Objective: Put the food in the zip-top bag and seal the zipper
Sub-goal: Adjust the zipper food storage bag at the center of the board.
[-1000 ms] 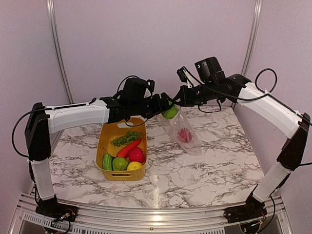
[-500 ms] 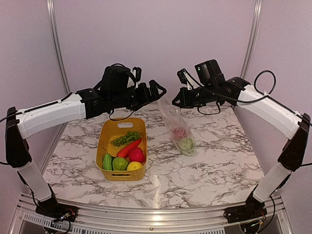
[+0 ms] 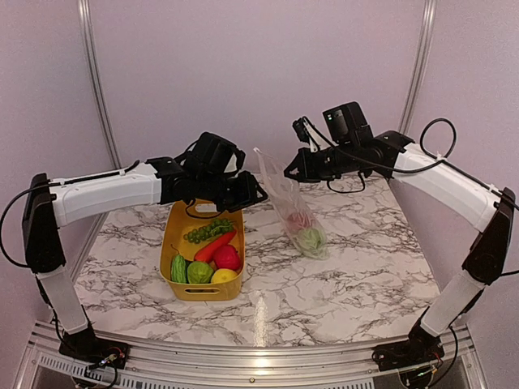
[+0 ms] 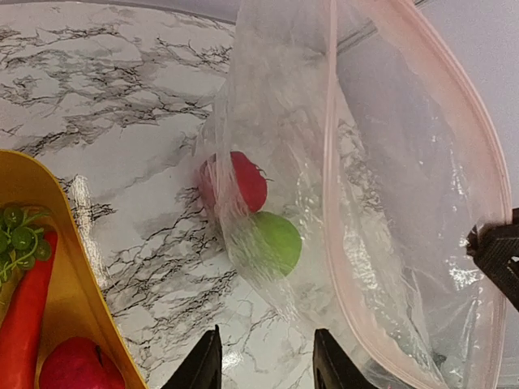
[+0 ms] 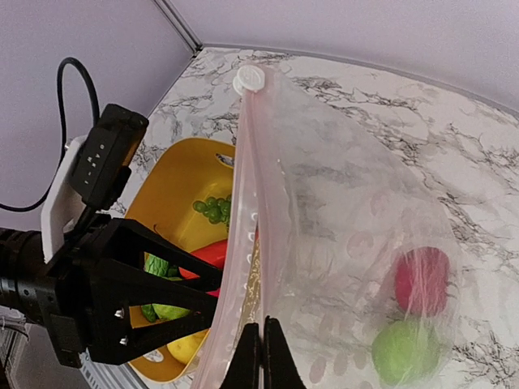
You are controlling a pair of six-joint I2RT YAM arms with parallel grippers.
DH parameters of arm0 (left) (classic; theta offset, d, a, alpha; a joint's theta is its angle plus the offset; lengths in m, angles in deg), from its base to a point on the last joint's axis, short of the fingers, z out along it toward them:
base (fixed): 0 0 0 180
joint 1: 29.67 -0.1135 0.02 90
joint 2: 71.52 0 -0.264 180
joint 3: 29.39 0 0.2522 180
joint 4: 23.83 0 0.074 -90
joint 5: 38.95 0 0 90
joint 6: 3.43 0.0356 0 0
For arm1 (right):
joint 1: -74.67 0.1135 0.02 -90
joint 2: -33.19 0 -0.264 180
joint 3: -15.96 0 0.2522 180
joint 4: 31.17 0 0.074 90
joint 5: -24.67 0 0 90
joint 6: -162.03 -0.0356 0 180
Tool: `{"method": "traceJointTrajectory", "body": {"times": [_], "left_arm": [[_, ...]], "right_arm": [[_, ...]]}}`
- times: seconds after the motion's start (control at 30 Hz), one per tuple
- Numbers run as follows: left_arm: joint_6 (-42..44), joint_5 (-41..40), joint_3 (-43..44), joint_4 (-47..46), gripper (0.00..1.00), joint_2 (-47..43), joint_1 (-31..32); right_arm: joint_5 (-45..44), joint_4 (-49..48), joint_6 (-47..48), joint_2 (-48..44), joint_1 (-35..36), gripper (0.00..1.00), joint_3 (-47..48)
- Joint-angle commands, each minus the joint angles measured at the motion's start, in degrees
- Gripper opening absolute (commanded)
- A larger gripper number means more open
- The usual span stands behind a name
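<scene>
While the right hand (image 3: 289, 172) pinches the top edge of the clear, floppy plastic zip-top bag (image 3: 293, 209) with its fingers closed tight, the bag hangs slanting from that grip. Its lower end rests on the white marbled bench (image 3: 365, 267), just right of centre in the overhead view. A pale pink press-seal zipper strip (image 4: 328, 162) runs along the mouth, which gapes open and unsealed.

Two pieces of toy food lie touching at the bottom of the bag: a pink-red ball (image 3: 300, 219) and a green round fruit (image 3: 311, 238) at its 5 o'clock.

At 9 o'clock from the bag's mouth, the left hand (image 3: 251, 194) hovers above the far end of a yellow rectangular plastic bin (image 3: 188, 217). Its fingers are spread apart and hold nothing.

Seen from overhead, the bin stands at 9 o'clock from the bag, apart from it. Inside lie a green grape bunch (image 3: 209, 229), an orange-red carrot (image 3: 215, 245), a red tomato (image 3: 228, 258), a yellow lemon (image 3: 223, 275) and green rounds (image 3: 199, 271), all crowded toward the 6 o'clock end.
</scene>
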Motion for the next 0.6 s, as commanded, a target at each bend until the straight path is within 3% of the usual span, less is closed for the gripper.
{"method": "traceJointTrajectory", "body": {"times": [0.0,0.37,0.57], "left_arm": [[-0.18,2.33,4.45,1.56,0.4,1.97,-0.21],[-2.9,2.93,7.15,5.87,0.4,1.5,-1.03],[-3.51,2.28,7.77,3.55,0.4,0.0,-1.86]], "right_arm": [[0.72,-1.2,0.37,0.02,0.52,0.0,-0.04],[-0.14,-1.59,0.66,-1.17,0.56,0.0,-1.94],[-0.69,-2.56,0.63,-2.36,0.55,0.0,-3.89]]}}
